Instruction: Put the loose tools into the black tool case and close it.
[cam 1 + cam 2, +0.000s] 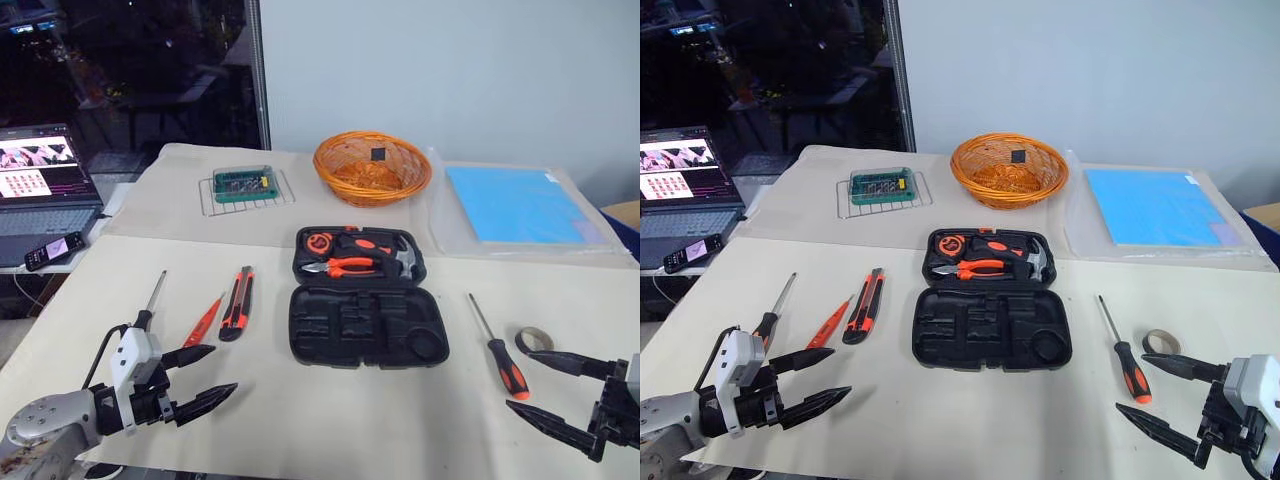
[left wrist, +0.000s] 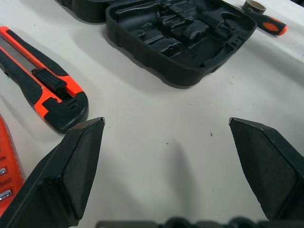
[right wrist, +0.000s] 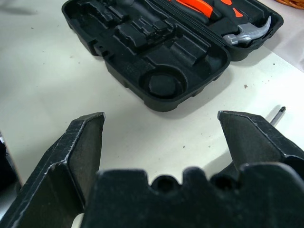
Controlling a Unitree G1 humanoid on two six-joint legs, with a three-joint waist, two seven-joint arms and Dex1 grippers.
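Both hands, left hand (image 1: pixel 205 375) and right hand (image 1: pixel 545 387), hover wide open and empty over the bench (image 1: pixel 330 420), probably lining up grabs, since the tool case (image 1: pixel 367 323) lies open between the screwdrivers (image 1: pixel 499 350).

Both arms reach in low over the table from either side, the left gripper (image 1: pixel 200 378) and the right gripper (image 1: pixel 540 388) each angled inward and slightly down with jaws spread wide and holding nothing, seemingly hovering just clear of the surface.
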